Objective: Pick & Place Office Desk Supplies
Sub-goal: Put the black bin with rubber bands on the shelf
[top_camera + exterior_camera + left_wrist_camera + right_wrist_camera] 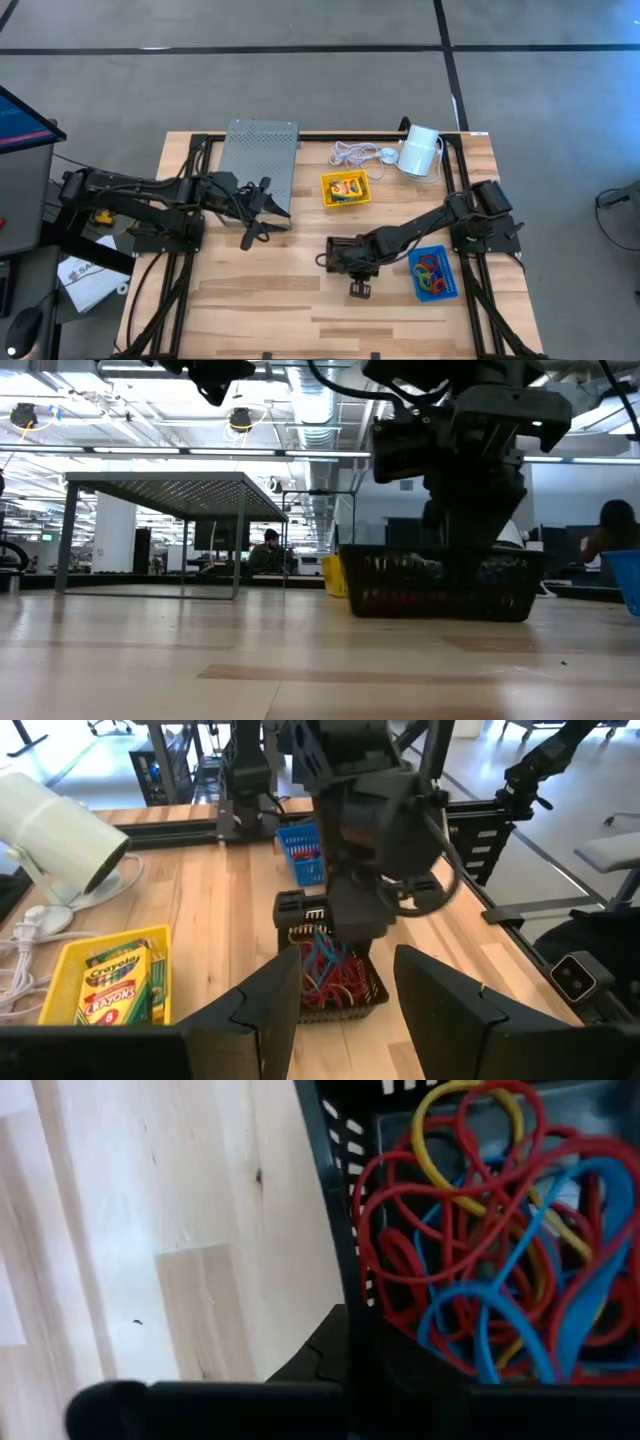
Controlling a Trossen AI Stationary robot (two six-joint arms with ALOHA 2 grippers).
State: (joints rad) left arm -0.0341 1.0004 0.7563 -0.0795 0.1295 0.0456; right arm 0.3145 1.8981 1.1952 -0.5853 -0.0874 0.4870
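Observation:
A black mesh tray (335, 982) full of red, blue and yellow rubber bands (480, 1250) rests on its base on the table near the middle (445, 588). My right gripper (350, 262) reaches steeply down onto it and is shut at its wall. My left gripper (262, 212) hangs open above the table's left half, its fingers (270, 1010) pointing toward the tray and touching nothing. A yellow tray (345, 188) holds a crayon box (112, 982). A blue tray (433, 273) with more bands stands at the right. My right gripper comes from above, slanting in from the table's right, onto the black mesh tray's side wall (345, 1280). The wall runs in between the fingertips, one finger (300, 1365) outside it and the other inside over the bands. The tray stands level on the table.
A grey perforated panel (258, 160) stands on legs at the far left, close to my left gripper. A white cylinder (420, 150) and a coiled white cord (355, 153) lie at the far edge. Bare wood stretches along the near edge.

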